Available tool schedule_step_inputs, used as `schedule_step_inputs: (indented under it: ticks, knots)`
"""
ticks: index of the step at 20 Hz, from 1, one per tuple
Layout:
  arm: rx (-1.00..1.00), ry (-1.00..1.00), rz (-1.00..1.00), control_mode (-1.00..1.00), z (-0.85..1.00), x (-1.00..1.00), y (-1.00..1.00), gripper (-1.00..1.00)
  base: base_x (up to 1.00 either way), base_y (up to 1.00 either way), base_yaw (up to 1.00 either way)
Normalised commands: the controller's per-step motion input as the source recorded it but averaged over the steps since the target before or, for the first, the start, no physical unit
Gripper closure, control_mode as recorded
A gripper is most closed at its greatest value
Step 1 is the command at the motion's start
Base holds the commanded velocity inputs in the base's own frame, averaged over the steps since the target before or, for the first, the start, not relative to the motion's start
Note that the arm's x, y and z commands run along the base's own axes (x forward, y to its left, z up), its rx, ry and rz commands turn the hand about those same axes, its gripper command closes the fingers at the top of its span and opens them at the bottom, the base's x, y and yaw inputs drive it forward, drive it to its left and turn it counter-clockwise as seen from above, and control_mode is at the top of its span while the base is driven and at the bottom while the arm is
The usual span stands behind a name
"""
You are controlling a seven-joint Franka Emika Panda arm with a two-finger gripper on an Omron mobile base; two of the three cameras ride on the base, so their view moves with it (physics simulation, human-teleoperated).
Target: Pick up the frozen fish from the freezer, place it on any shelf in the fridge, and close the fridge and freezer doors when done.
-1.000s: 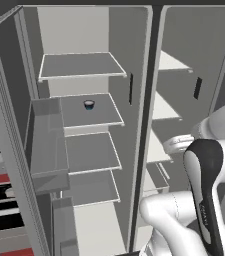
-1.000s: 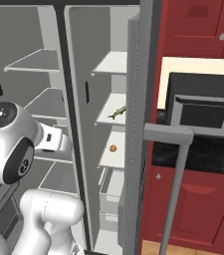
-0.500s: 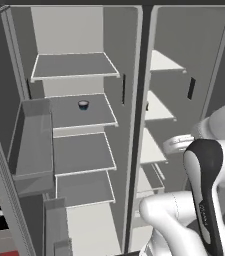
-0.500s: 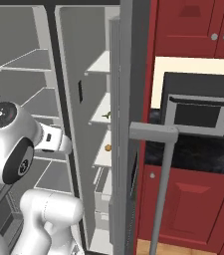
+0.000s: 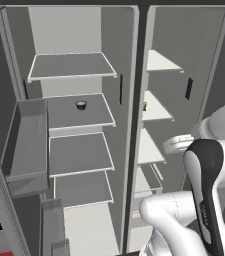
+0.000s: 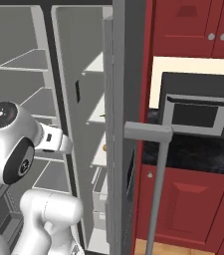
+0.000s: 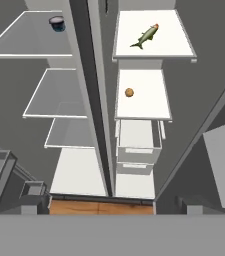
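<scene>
A: What changed in the last second?

B: The whole picture slid in both base views, so I read that as the base driving, not the things moving. I'm now squarer to the unit's centre post, with the freezer (image 5: 156,107) closer ahead and its door (image 6: 126,124) edge-on in the right base view.

A: Good for the task?

B: I'd say so. It looks like the approach leg, nothing picked yet. The hand is open, jaws wide, holding nothing; that much I'm sure of.

A: Where's the fish?

B: The fish (image 7: 145,36) lies on a white freezer shelf (image 7: 154,47), the farthest one the hand view takes in, slantwise and near the middle. In the left base view I get a tiny sliver of it at the shelf's edge by the post (image 5: 144,106).

A: What else is in there?

B: One shelf nearer in the hand view there's a small orange ball (image 7: 129,92), alone. Nearer again are drawers (image 7: 138,142); I can't see anything in them.

A: And the fridge?

B: The fridge (image 5: 76,130) has broad grey shelves. A small dark cup (image 5: 81,105) sits on the second one visible from the top, towards the back. The other shelves look bare, so any would take the fish. The fridge door's bin (image 5: 26,145) looks bare too.

A: Doors?

B: Both stand open. Closing comes last.
</scene>
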Motion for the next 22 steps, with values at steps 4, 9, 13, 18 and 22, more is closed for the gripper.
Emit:
schedule_step_inputs:
  ticks: [4, 9, 13, 18, 22]
  knots:
    - [0.0, 0.0, 0.0, 1.0, 0.0, 0.0, 0.0, -1.0, 0.22, -0.24, 0.0]
    - [0.0, 0.0, 0.0, 1.0, 0.0, 0.0, 0.0, -1.0, 0.35, -0.2, 0.0]
    - [0.0, 0.0, 0.0, 1.0, 0.0, 0.0, 0.0, -1.0, 0.16, -0.19, 0.0]
    - [0.0, 0.0, 0.0, 1.0, 0.0, 0.0, 0.0, -1.0, -0.13, -0.47, 0.0]
    - [0.0, 0.0, 0.0, 1.0, 0.0, 0.0, 0.0, -1.0, -0.05, -0.56, 0.0]
